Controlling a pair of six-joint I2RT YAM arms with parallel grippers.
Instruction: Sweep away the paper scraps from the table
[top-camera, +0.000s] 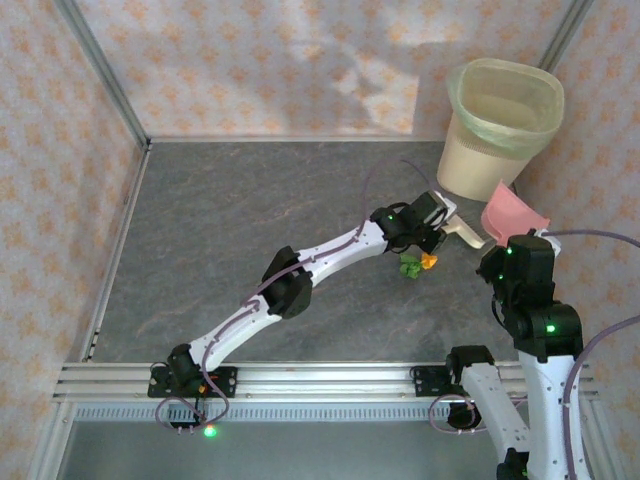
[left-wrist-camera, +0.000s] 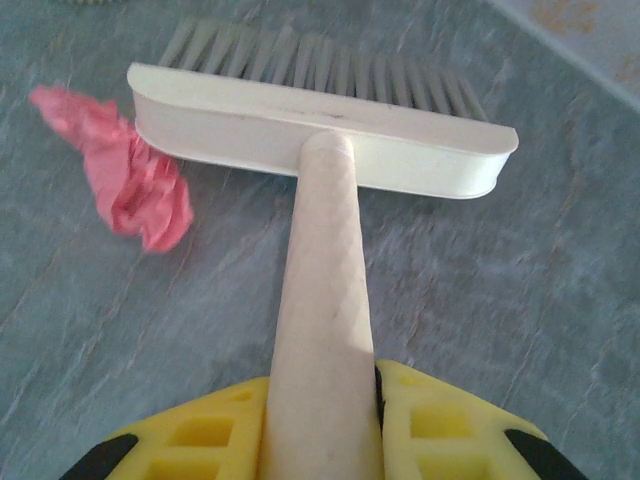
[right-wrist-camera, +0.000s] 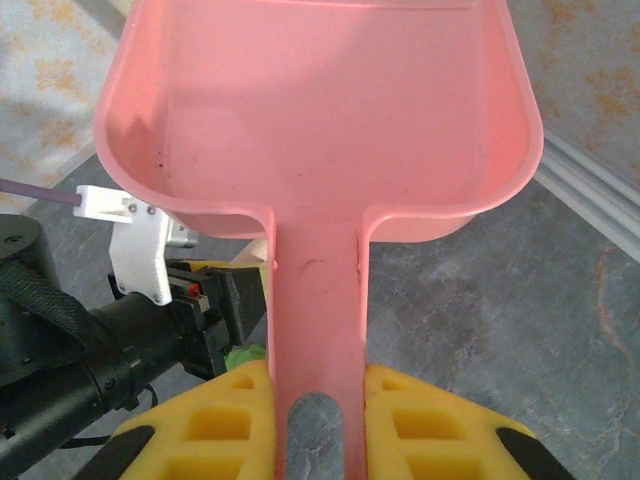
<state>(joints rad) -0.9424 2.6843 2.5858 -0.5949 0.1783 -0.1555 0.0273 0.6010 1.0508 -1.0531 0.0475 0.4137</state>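
The left wrist view reveals a pink scrap (left-wrist-camera: 130, 185) against the brush (left-wrist-camera: 320, 140) that the left jaws clamp, while overhead the left arm (top-camera: 300, 280) stretches far right and the right jaws grip the dustpan (right-wrist-camera: 320, 120).

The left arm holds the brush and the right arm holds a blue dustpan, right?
Not quite. The dustpan is pink, not blue, as the right wrist view shows. The rest is right: the left gripper is shut on the brush handle, and the right gripper is shut on the dustpan's handle.
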